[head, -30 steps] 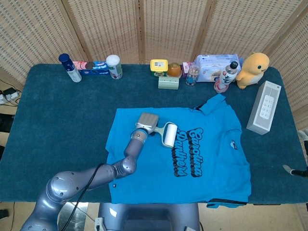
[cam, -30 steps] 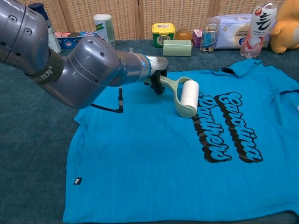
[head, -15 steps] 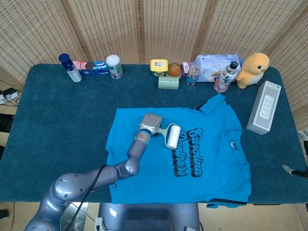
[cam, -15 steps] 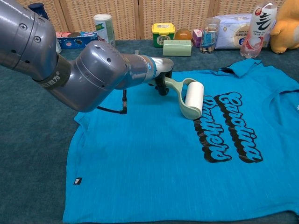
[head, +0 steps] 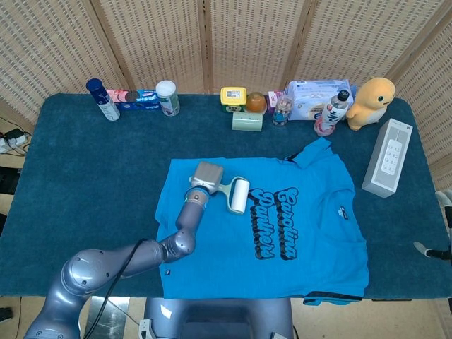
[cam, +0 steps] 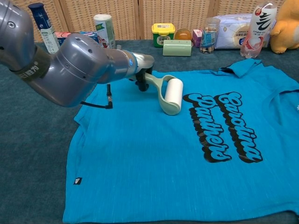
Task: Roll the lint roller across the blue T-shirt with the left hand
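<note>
The blue T-shirt (head: 282,233) (cam: 187,163) lies flat on the dark blue table, with black lettering (head: 272,222) (cam: 224,126) across its chest. My left hand (head: 205,176) (cam: 140,70) grips the pale green handle of the lint roller (head: 238,195) (cam: 171,95). The white roll rests on the shirt just left of the lettering, near the shirt's upper left part. My left forearm (head: 185,222) (cam: 88,67) stretches over the shirt's left side. My right hand just shows at the right edge of the head view.
Along the table's back edge stand bottles (head: 103,99), a white can (head: 167,97), a yellow jar (head: 233,98), a green box (head: 247,121), a tissue pack (head: 314,95), a drink bottle (head: 330,113) and a yellow plush duck (head: 372,101). A white box (head: 387,157) lies at the right.
My left hand first pushed the roller right onto the lettering, then drew it back left. The roll now lies left of the print.
</note>
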`<state>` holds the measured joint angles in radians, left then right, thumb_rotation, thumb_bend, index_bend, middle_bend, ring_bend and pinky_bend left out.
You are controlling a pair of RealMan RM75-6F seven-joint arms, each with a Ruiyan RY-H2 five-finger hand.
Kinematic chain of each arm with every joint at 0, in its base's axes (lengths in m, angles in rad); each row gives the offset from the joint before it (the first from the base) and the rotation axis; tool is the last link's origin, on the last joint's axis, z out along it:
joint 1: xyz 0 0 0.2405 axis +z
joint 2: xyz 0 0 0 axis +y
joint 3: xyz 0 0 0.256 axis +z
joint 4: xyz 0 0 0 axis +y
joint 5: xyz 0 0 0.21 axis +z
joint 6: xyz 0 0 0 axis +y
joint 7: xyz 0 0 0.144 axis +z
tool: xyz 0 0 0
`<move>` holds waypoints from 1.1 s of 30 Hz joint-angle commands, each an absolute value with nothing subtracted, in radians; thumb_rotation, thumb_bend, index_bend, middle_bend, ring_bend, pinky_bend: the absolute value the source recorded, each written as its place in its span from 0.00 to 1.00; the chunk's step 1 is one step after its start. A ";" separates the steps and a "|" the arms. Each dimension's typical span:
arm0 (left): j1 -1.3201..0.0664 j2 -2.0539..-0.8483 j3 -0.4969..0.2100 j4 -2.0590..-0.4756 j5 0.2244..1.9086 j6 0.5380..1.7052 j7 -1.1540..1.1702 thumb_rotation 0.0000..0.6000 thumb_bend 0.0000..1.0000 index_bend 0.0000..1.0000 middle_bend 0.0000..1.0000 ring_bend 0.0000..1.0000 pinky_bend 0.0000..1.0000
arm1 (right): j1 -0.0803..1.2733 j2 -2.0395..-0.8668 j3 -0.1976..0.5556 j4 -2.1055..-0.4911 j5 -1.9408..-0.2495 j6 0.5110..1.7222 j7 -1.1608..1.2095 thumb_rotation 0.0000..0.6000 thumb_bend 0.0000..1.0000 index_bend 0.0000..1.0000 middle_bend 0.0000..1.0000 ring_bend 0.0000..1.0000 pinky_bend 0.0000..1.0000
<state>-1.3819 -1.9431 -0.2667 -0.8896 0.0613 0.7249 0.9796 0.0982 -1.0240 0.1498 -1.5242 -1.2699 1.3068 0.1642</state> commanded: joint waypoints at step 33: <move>-1.137 -1.596 -0.162 -1.161 0.199 0.682 0.851 1.00 0.62 0.57 0.40 0.42 0.75 | 0.102 -1.035 0.133 -1.557 -1.283 1.313 0.102 1.00 0.00 0.04 0.00 0.00 0.00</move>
